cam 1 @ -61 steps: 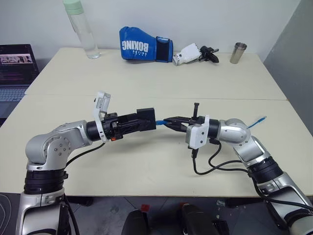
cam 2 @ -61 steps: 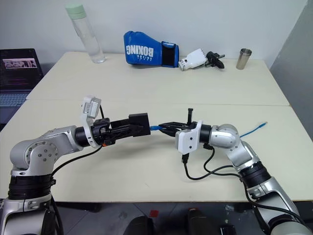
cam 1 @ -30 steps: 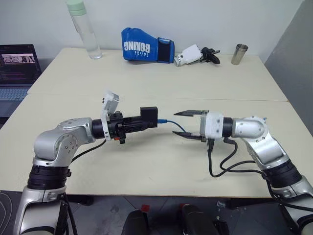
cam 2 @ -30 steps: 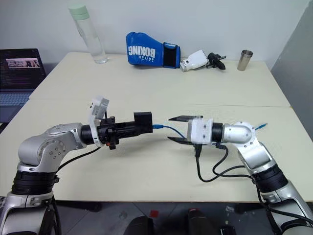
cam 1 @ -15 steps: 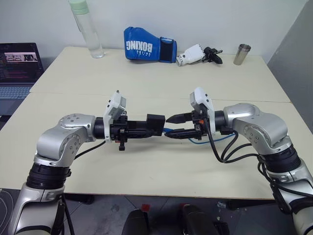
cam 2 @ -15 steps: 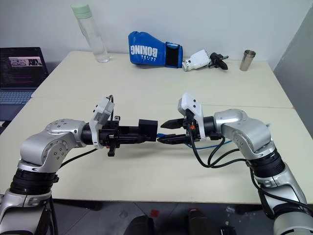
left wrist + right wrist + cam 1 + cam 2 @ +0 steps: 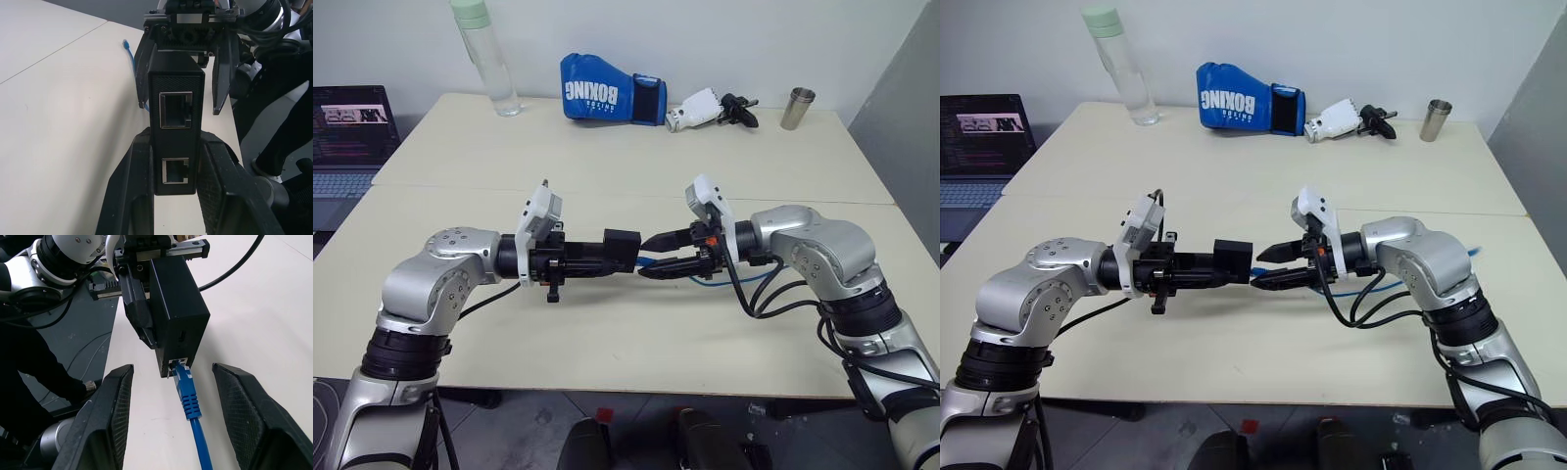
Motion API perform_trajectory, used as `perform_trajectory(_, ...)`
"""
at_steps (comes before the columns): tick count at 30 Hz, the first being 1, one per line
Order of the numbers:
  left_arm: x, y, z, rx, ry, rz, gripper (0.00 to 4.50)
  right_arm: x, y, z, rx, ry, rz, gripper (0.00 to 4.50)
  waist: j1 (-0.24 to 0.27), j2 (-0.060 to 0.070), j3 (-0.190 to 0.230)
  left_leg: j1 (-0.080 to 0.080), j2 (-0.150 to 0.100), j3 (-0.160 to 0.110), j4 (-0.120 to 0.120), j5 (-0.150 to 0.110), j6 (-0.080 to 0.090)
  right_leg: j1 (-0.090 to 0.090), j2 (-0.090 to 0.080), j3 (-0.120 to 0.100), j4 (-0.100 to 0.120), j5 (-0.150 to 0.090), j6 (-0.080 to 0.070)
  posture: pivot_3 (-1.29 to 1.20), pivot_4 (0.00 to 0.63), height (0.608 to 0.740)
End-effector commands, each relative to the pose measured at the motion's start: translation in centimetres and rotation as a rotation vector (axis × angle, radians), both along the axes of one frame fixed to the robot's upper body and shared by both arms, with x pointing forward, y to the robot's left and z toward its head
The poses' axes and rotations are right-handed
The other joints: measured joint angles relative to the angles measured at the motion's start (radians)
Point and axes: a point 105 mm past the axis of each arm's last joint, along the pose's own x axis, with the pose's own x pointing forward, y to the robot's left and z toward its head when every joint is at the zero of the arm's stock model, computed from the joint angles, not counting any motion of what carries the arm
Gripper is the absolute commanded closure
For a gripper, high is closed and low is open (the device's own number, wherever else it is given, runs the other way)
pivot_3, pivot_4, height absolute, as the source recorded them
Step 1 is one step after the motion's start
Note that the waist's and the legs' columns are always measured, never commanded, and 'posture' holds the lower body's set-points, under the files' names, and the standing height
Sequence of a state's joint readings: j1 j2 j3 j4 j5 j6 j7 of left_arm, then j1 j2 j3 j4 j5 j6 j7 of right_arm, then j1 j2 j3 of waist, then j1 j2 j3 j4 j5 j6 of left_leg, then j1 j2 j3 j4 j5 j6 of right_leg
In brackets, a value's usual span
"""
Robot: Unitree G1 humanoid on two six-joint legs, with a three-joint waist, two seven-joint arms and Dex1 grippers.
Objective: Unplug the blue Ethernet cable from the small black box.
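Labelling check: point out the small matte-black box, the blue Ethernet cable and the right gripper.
small matte-black box (image 7: 182,308): right wrist view, top face.
blue Ethernet cable (image 7: 188,392): right wrist view, plug boot.
right gripper (image 7: 648,257): left eye view, between fingertips.

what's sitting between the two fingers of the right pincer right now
In the right wrist view, the blue Ethernet cable runs between the open right pincer fingers, its plug still seated in the small black box held by the left pincer.
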State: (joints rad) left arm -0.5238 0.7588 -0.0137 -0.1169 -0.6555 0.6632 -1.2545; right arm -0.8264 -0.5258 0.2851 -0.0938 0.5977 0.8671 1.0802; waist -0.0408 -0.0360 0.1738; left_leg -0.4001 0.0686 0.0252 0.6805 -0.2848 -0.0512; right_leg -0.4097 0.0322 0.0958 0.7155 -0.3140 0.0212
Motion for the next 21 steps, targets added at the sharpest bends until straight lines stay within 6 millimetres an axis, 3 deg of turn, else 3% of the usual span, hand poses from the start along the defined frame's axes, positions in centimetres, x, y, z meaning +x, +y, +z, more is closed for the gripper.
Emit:
perform_trajectory(1,-0.32,0.06,0.85,0.003,-0.057,-0.012,3.72,0.06,0.49,1.04,0.010,-0.040,0.024,1.79,0.000,0.000,0.000,0.000,0.000,0.000,0.000,0.000,0.000,0.000,0.000,0.000,0.000,0.000,0.000,0.00,0.150,0.740)
perform_trajectory(11,-0.34,0.01,0.85,0.000,-0.060,-0.010,3.72,0.42,0.65,0.74,-0.004,-0.042,0.032,1.79,0.000,0.000,0.000,0.000,0.000,0.000,0.000,0.000,0.000,0.000,0.000,0.000,0.000,0.000,0.000,0.00,0.150,0.740)
perform_trajectory(21,-0.42,-0.17,0.92,-0.002,-0.060,-0.013,3.72,0.42,0.69,0.75,-0.009,-0.044,0.043,3.92,0.000,0.000,0.000,0.000,0.000,0.000,0.000,0.000,0.000,0.000,0.000,0.000,0.000,0.000,0.000,0.00,0.150,0.740)
